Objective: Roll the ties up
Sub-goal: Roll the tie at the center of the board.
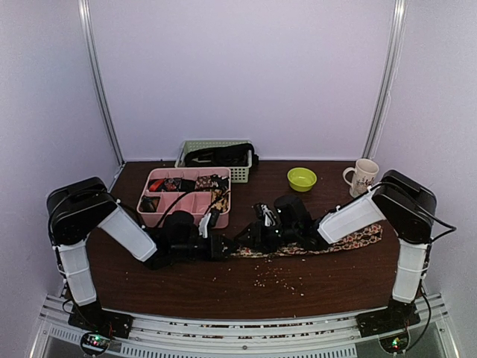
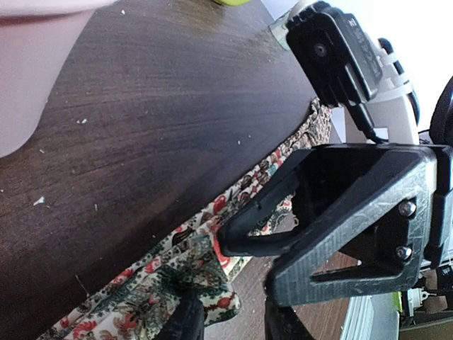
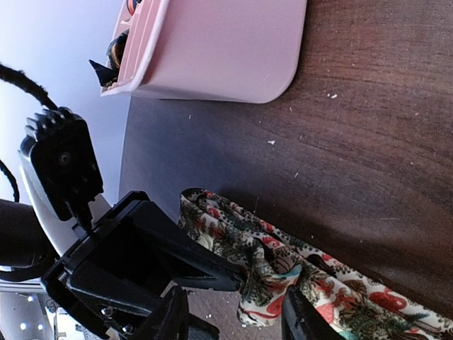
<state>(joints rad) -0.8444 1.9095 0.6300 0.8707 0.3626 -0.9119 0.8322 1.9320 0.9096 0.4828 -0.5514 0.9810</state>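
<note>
Left wrist view: left tool (image 2: 233,319) has its jaws apart, with the folded end of the paisley tie (image 2: 134,301) right at them. Right tool (image 3: 235,315) (jaws apart too) straddles that fold. The rest lies along the desk (image 2: 156,127). Rolling looks barely started, and next it needs a firm pinch and turn.

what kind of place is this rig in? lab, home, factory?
Most likely a robot lab cell, not a home. Plain backdrop panels on metal poles close in the table, an aluminium rail runs along its near edge, and the mug, green bowl and pink tray look like staged props.
</note>
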